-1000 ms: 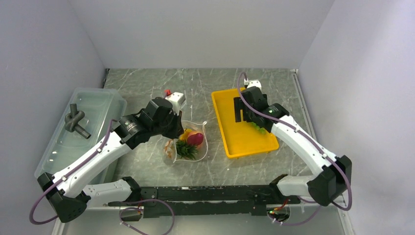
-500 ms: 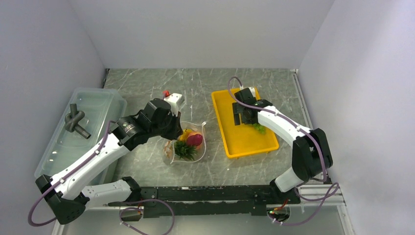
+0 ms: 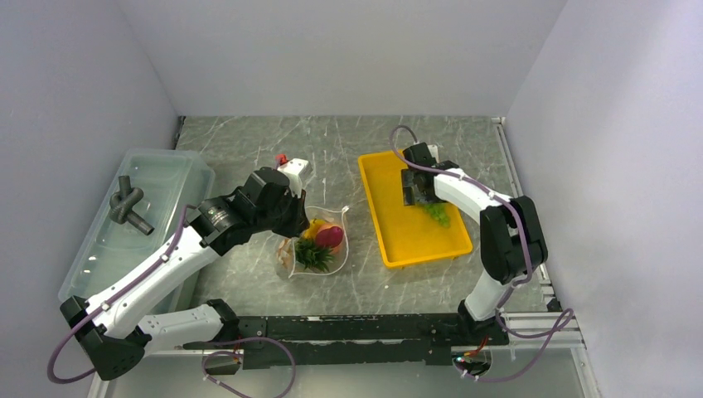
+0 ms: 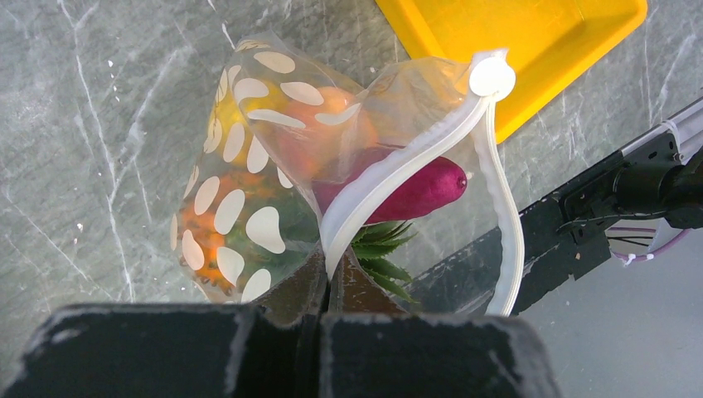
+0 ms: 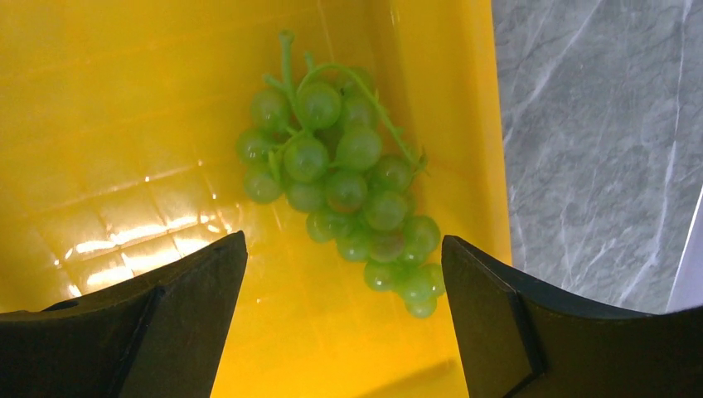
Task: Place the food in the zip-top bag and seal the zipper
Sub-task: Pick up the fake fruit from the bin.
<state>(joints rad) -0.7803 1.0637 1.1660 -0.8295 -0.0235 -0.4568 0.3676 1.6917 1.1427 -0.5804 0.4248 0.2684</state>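
Observation:
The zip-top bag lies on the table between the arms, its mouth held open. Through it I see the orange pineapple with its green crown, a peach-coloured fruit and a dark red-purple piece. My left gripper is shut on the whitish zipper at the bag's mouth; it also shows in the top view. The green grape bunch lies in the yellow tray by its right wall. My right gripper is open just above the bunch, one finger on each side.
The yellow tray stands right of the bag. A translucent lidded bin with a dark knotted object on it stands at the far left. A small red and white piece is part of my left gripper.
My right arm has folded inward and its gripper has shifted over the grape bunch in the tray. My left gripper still holds the bag's mouth and has barely moved.

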